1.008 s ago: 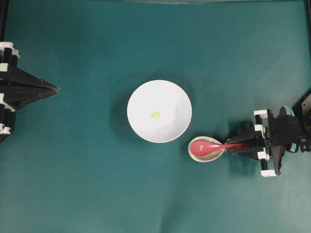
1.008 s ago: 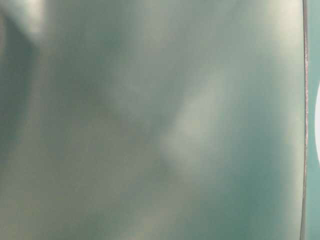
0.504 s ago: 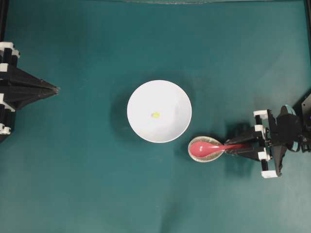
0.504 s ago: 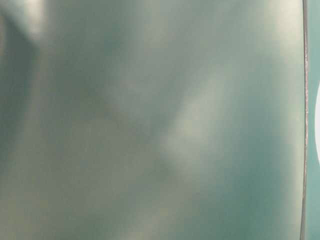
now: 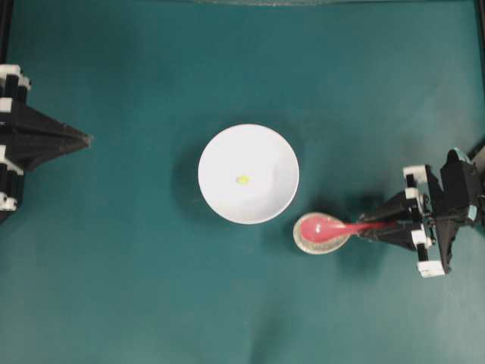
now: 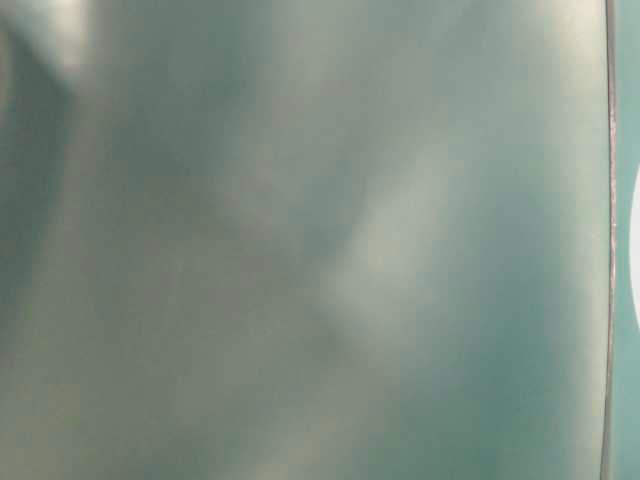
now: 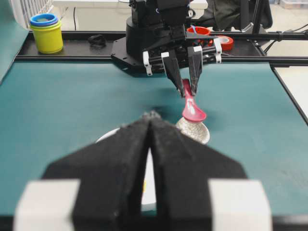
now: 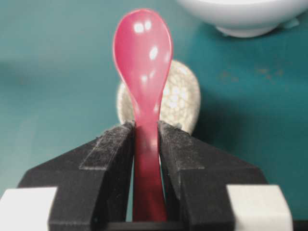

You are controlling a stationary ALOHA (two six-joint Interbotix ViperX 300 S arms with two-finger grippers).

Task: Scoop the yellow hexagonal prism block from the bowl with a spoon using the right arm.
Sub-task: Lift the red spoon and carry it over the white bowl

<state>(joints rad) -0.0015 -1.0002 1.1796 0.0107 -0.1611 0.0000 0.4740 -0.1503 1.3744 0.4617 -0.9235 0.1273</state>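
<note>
Left end effector [image 5: 85, 139]: at far left edge of teal worktop [image 5: 136, 288], black, pointed, fingers pressed together, holding nothing, well apart from all items. Bowl [image 5: 248, 174]: large, round, plain white, upright near middle of worktop. Yellow hexagonal prism block [image 5: 242, 180]: tiny, bright yellow, lying on bowl's inner floor just left of centre, touched by nothing. Speckled dish [image 5: 321, 233]: small, beige, oval, crackle-glazed, just beside bowl's lower right rim. Spoon [image 5: 327, 227]: glossy pinkish-red, oval head over speckled dish, handle running right; in left wrist view head tilted down and raised above the dish rim; contact with dish not discernible. Right end effector [image 5: 373, 225]: black fingers with white fittings, clamped on spoon handle from both sides, seen plainly in right wrist view [image 8: 146, 144]. Right arm [image 5: 453, 203]: black, at right edge of worktop. Table-level view: blurred grey-green wash, nothing legible. Beyond worktop in left wrist view: yellow cup [image 7: 46, 33] with blue rim, red tape roll [image 7: 224, 42].
</note>
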